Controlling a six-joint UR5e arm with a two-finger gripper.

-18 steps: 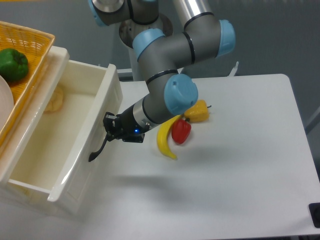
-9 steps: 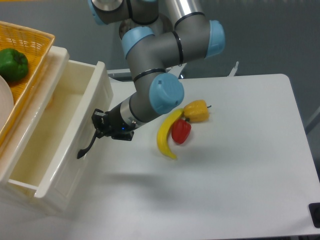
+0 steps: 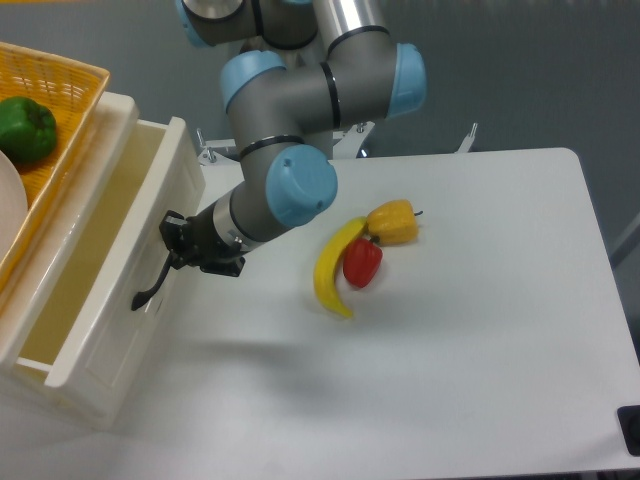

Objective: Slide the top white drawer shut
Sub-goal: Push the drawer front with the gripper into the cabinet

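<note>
One fixed camera view. Top white drawer (image 3: pixel 95 270) sits at left, partly pulled out of the cabinet, interior visible, front panel facing right. Curved black handle (image 3: pixel 150 288) on that front. Hand (image 3: pixel 172 245) presses against the panel at the handle's upper end; fingers too dark and small, cannot tell if clenched or released. Grey-and-blue arm (image 3: pixel 290 130) reaches down from top centre. Yellow basket (image 3: pixel 60 95) on the cabinet top holds a green pepper (image 3: pixel 25 128). White counter (image 3: pixel 470 330) carries a banana (image 3: pixel 333 270), red pepper (image 3: pixel 362 262) and yellow pepper (image 3: pixel 393 222), clustered and touching, right of the arm.
</note>
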